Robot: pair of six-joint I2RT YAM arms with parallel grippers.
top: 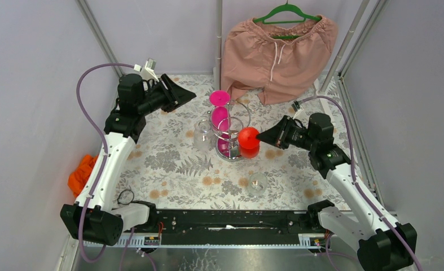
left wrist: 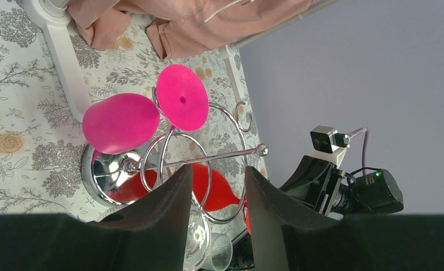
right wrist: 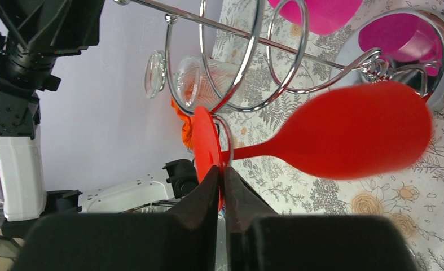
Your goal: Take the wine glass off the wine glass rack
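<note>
Hanging bowl-down from an outer loop of the wine glass rack (top: 231,152), the red wine glass (right wrist: 343,135) is gripped at the rim of its foot by the right fingers (right wrist: 205,192) — they are pressed together on the thin red disc. The left fingers (left wrist: 171,209) are held apart with nothing between them, raised at the rack's left side. A pink glass (top: 220,99) and a clear glass (top: 203,135) are hung on the same rack, which is stood mid-surface (top: 168,164) — a second clear glass (top: 257,183) is laid on the surface nearer the arm bases.
</note>
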